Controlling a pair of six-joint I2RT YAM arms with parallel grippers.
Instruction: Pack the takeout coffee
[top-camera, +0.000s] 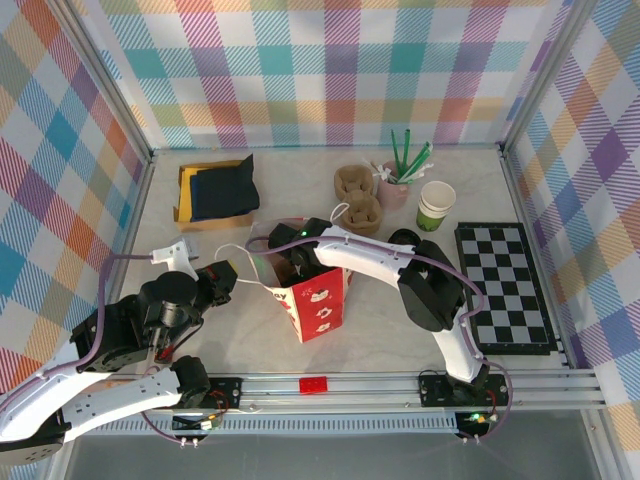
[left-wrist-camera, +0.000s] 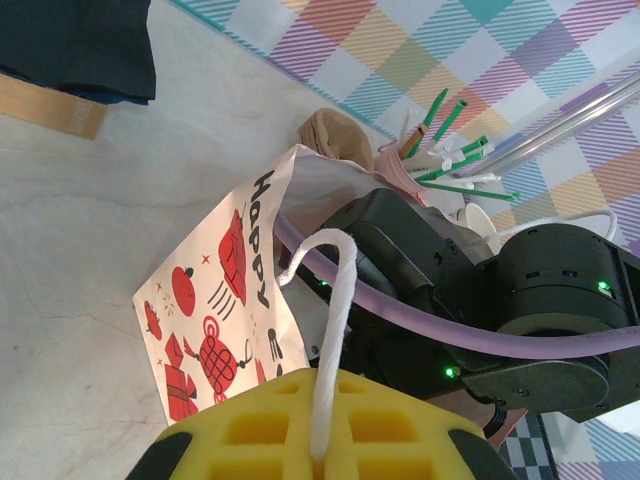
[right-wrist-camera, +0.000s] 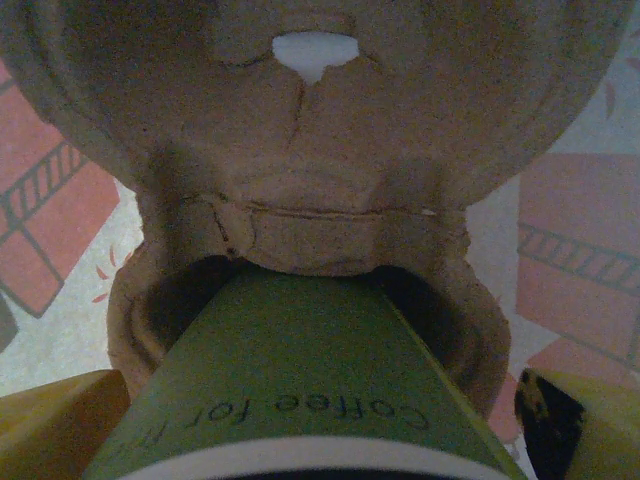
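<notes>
Right wrist view — coffee (right-wrist-camera: 300, 390) apparently seated in carrier (right-wrist-camera: 300, 130).

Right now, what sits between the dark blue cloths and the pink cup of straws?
A brown cardboard cup carrier sits between them, in the top view.

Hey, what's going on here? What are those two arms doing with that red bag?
They are packing a takeout coffee into a red-and-white gift bag. The left gripper is shut on the bag's white cord handle, holding it up. The right arm reaches down into the bag, where the green paper coffee cup sits in a pocket of a brown cardboard cup carrier. The right gripper is open, its yellow fingers on either side of the cup.
</notes>
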